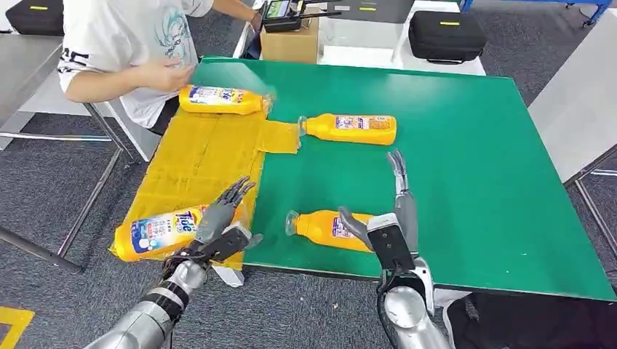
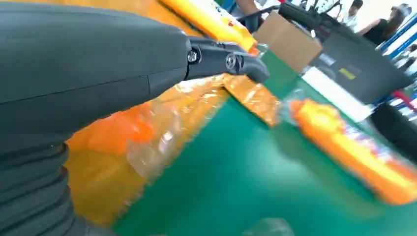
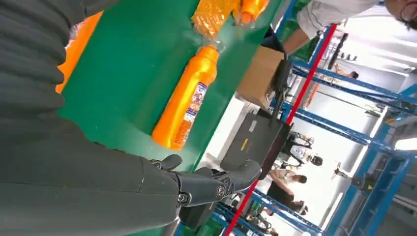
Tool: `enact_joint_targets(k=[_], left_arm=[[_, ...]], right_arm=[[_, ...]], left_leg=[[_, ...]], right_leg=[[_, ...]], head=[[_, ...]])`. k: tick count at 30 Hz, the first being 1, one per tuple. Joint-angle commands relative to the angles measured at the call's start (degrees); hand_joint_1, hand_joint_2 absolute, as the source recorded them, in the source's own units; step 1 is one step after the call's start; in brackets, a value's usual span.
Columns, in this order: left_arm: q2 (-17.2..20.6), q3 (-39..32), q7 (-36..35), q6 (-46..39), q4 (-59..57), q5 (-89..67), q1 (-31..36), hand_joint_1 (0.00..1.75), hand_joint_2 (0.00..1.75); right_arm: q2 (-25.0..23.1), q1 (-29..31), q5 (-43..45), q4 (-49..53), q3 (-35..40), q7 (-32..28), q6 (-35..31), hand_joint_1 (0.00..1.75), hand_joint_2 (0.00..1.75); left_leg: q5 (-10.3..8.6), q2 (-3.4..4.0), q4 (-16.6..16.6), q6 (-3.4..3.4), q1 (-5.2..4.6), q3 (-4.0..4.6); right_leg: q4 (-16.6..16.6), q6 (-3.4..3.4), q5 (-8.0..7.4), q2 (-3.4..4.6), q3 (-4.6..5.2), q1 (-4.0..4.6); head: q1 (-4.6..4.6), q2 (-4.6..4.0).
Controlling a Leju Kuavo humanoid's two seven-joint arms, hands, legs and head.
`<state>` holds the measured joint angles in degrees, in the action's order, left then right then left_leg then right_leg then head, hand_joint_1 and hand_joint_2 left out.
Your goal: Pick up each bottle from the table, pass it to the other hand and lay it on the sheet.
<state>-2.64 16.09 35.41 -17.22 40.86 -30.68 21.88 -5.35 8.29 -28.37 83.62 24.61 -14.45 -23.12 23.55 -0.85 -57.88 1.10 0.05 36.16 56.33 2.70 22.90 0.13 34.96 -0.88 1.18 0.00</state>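
Several orange bottles lie on their sides. One bottle (image 1: pixel 156 233) rests on the yellow sheet (image 1: pixel 193 163) at its near end; my left hand (image 1: pixel 222 218) hovers open over its neck, fingers straight. The clear neck (image 2: pixel 152 147) shows below the left hand's finger (image 2: pixel 226 59). A second bottle (image 1: pixel 327 227) lies on the green table (image 1: pixel 466 153) just left of my right hand (image 1: pixel 393 218), which is open, thumb by its base. A third bottle (image 1: pixel 353 129) (image 3: pixel 187 103) (image 2: pixel 354 147) lies mid-table. A fourth bottle (image 1: pixel 218 99) lies at the sheet's far end.
A person in a white shirt (image 1: pixel 124 43) stands at the table's far left corner, a hand (image 1: pixel 167 73) close to the fourth bottle. A cardboard box (image 1: pixel 289 40) (image 3: pixel 258 73) and a black case (image 1: pixel 445 35) sit beyond the far edge.
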Motion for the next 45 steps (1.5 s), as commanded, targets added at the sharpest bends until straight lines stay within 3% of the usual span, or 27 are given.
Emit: enact_joint_targets(k=[1, 7, 8, 9, 14, 17, 18, 35, 40, 41, 42, 45], left_arm=[[-0.2, -4.5, -0.9, 12.2, 22.7, 16.1, -5.1, 0.0, 0.0], [-0.1, -4.3, -2.2, 13.4, 26.2, 17.8, -6.2, 0.0, 0.0], [-0.7, -5.1, -2.7, 15.1, 26.7, 21.3, -6.4, 0.0, 0.0], [-1.2, -5.5, -3.5, 16.1, 27.4, 23.3, -6.6, 0.0, 1.75], [-3.6, -5.9, -11.4, 21.9, 30.3, 36.9, -7.6, 0.0, 1.75], [-3.9, -5.3, -12.4, 23.2, 29.2, 40.9, -7.4, 0.0, 1.75], [-3.8, -4.9, -12.4, 23.2, 28.6, 41.2, -7.1, 0.0, 1.75], [-4.5, -4.0, -13.4, 25.2, 24.2, 44.7, -4.3, 0.0, 1.75], [-4.5, -3.5, -13.1, 27.0, 22.4, 45.5, -2.9, 0.0, 1.75], [-4.5, -3.3, -12.9, 27.5, 22.1, 45.6, -2.7, 0.0, 1.75], [-4.5, -3.2, -12.8, 27.6, 22.0, 45.6, -2.5, 0.0, 1.75], [-4.5, -3.1, -12.8, 28.6, 21.3, 46.2, -2.0, 0.0, 1.75]], right_arm=[[3.1, 2.5, 1.3, -4.5, -0.3, 2.2, 1.6, 0.0, 1.75], [3.8, 3.1, 0.2, -5.6, -0.9, 3.7, 2.1, 0.0, 1.75], [4.0, 3.5, -0.7, -6.2, -1.0, 5.5, 3.1, 0.0, 0.0], [4.5, 4.0, -2.7, -7.1, -1.0, 7.1, 3.0, 0.0, 0.0], [7.5, 6.9, -11.7, -12.9, -1.0, 15.1, 7.6, 0.0, 0.0], [8.2, 6.7, -15.8, -16.3, -0.9, 16.7, 8.9, 0.0, 0.0], [8.5, 6.6, -17.2, -17.0, -0.7, 17.7, 9.7, 0.0, 1.75], [12.0, 8.4, -22.4, -25.7, 2.6, 20.8, 18.6, 0.0, 1.75], [15.7, 9.6, -21.4, -27.8, 6.9, 20.4, 27.5, 0.0, 1.75], [16.7, 10.3, -21.7, -28.6, 8.2, 20.0, 28.7, 0.05, 1.75], [17.6, 10.8, -21.2, -29.2, 9.0, 19.1, 30.0, 1.73, 1.75], [19.8, 12.3, -19.6, -29.9, 10.3, 16.7, 32.9, 1.75, 1.75]], left_leg=[[0.09, 0.06, 0.0, -0.04, 0.06, -0.1], [0.17, 0.13, 0.0, -0.06, 0.06, -0.3], [0.21, 0.14, 0.0, -0.07, 0.07, -0.34], [0.2, 0.17, 0.0, -0.07, 0.06, -0.36], [0.14, 0.07, 0.0, -0.03, 0.07, -0.26], [0.12, 0.06, 0.1, -0.02, 0.06, -0.31], [0.11, 0.02, 0.1, -0.02, 0.04, -0.3], [0.13, 0.03, 0.0, -0.04, 0.03, -0.3], [0.02, -0.07, 0.0, -0.02, 0.0, -0.12], [0.02, -0.09, 0.0, -0.02, -0.01, -0.15], [0.07, -0.11, 0.1, -0.04, 0.02, -0.28], [0.07, -0.1, 0.0, -0.03, 0.03, -0.39]], right_leg=[[0.0, -0.07, 0.06, 0.01, -0.13, 0.07], [-0.1, -0.11, 0.11, 0.06, -0.31, 0.08], [0.0, -0.14, 0.15, 0.05, -0.36, 0.1], [-0.1, -0.14, 0.13, 0.08, -0.36, 0.09], [-0.1, -0.09, 0.09, -0.02, -0.31, 0.09], [-0.2, -0.07, 0.06, -0.01, -0.37, 0.08], [-0.1, -0.07, 0.08, -0.05, -0.36, 0.07], [-0.1, -0.11, 0.09, -0.05, -0.35, 0.07], [-0.1, -0.04, 0.02, -0.12, -0.16, 0.02], [-0.1, -0.04, 0.02, -0.13, -0.18, 0.01], [-0.2, -0.08, 0.07, -0.18, -0.35, 0.04], [-0.2, -0.07, 0.08, -0.19, -0.44, 0.05]], head=[[0.0, 0.0], [0.02, 0.0], [0.0, 0.0], [0.02, 0.0], [0.0, 0.0], [0.0, -0.02], [0.02, 0.0], [0.02, 0.0], [0.02, 0.0], [0.02, 0.0], [0.0, 0.0], [0.02, 0.0]])
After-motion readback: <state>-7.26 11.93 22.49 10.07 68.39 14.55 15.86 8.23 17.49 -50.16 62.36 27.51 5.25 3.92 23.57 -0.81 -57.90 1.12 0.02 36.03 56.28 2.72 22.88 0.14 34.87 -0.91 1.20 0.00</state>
